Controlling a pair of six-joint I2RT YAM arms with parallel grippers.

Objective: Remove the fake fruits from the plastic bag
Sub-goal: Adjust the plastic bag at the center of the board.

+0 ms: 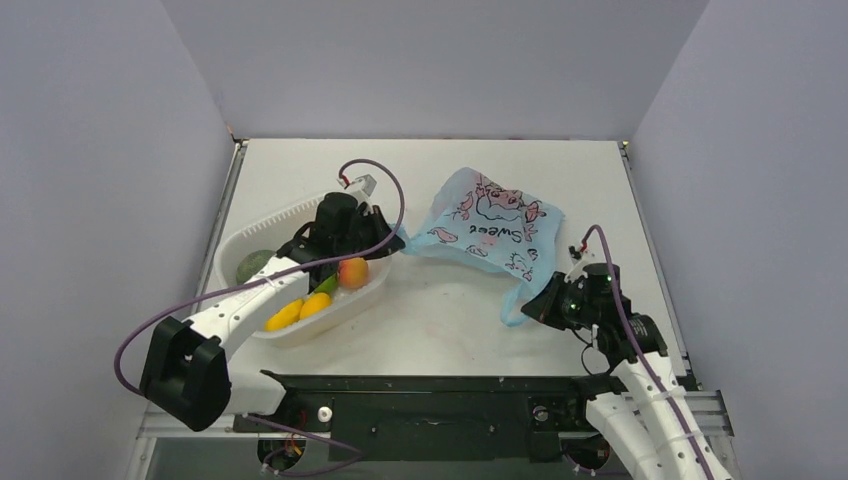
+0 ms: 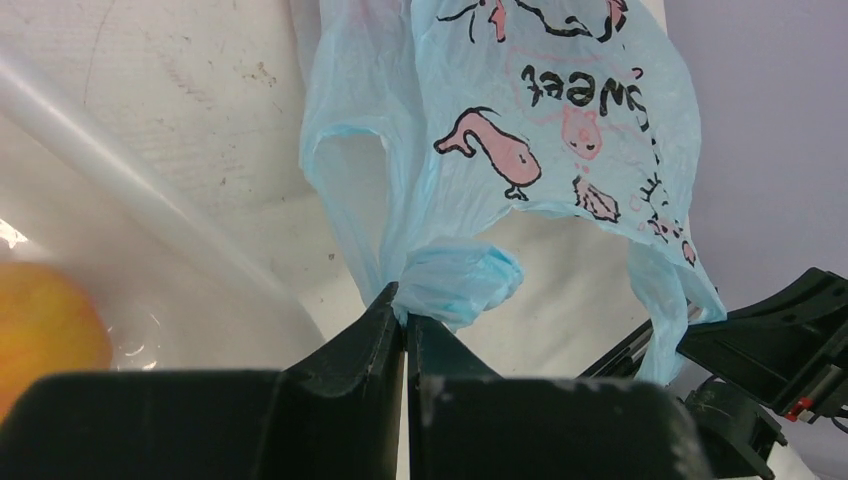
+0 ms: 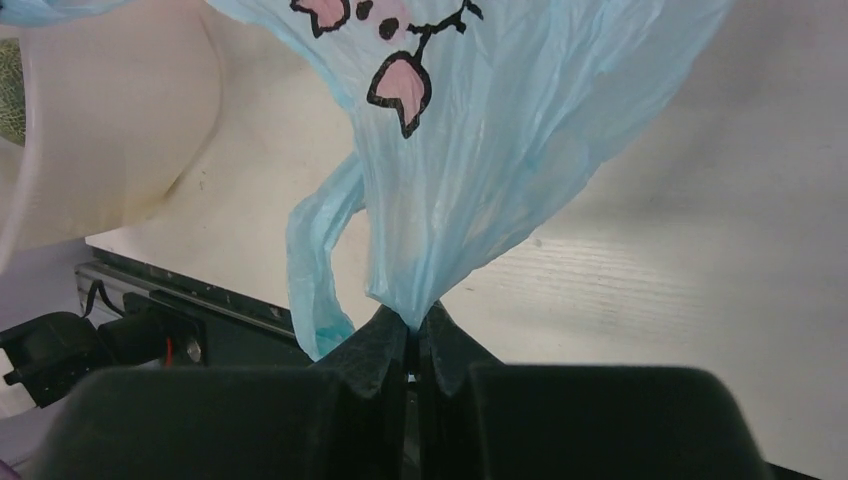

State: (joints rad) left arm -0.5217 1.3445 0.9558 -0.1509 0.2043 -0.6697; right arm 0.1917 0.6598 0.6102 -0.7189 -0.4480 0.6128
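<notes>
Stretching between the arms right of centre in the overhead frame, the thin translucent light-blue plastic bag [image 1: 490, 225] with pink cartoon prints is pinched at two places. The left gripper [image 2: 405, 322] is clamped on a bunched edge and the right gripper [image 3: 412, 335] on a lower corner. The bag is empty. At left, the white oval plastic tub [image 1: 262, 222] contains a round green melon [image 1: 255, 265], two yellow pieces [image 1: 285, 315], a lime-green piece [image 1: 325, 285] and a peach-coloured fruit [image 1: 352, 272].
</notes>
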